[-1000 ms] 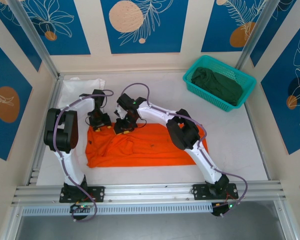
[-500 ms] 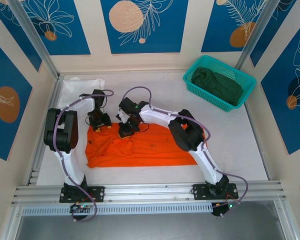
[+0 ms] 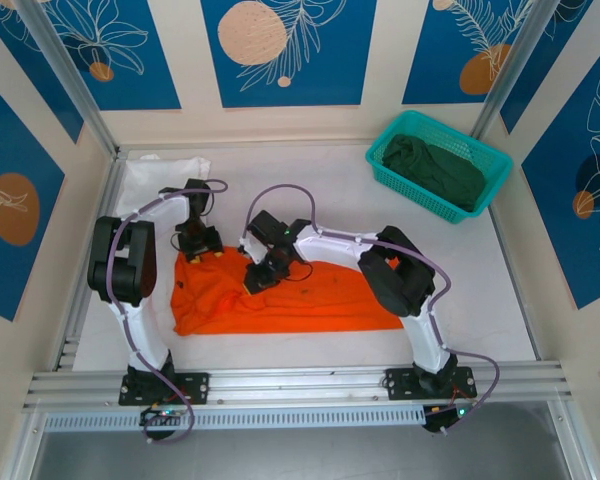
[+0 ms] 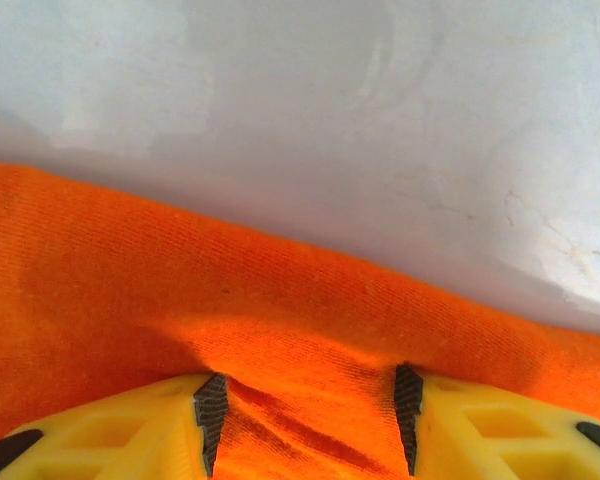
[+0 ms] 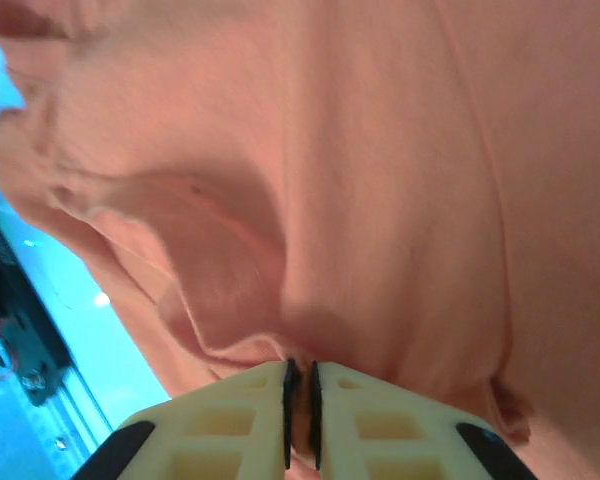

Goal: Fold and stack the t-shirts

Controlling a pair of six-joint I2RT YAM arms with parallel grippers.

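Right tool (image 3: 263, 277) has come nearer and to the right since a second ago, onto the orange t-shirt (image 3: 310, 295); left tool (image 3: 198, 250) has not moved.

Right wrist view: right tool (image 5: 300, 375) jaws all but closed, pinching a raised fold of orange t-shirt (image 5: 380, 200). Left wrist view: left tool (image 4: 310, 400) jaws stand about half apart, tips down on the shirt's far left edge, a wrinkle of orange t-shirt (image 4: 130, 290) in the gap, bare table (image 4: 380, 120) just beyond. Shirt lies spread mid-table (image 3: 460, 270). White t-shirt (image 3: 165, 170) in the far left corner. Dark green t-shirt (image 3: 435, 170) bunched in the teal basket (image 3: 420, 195), far right, as before.
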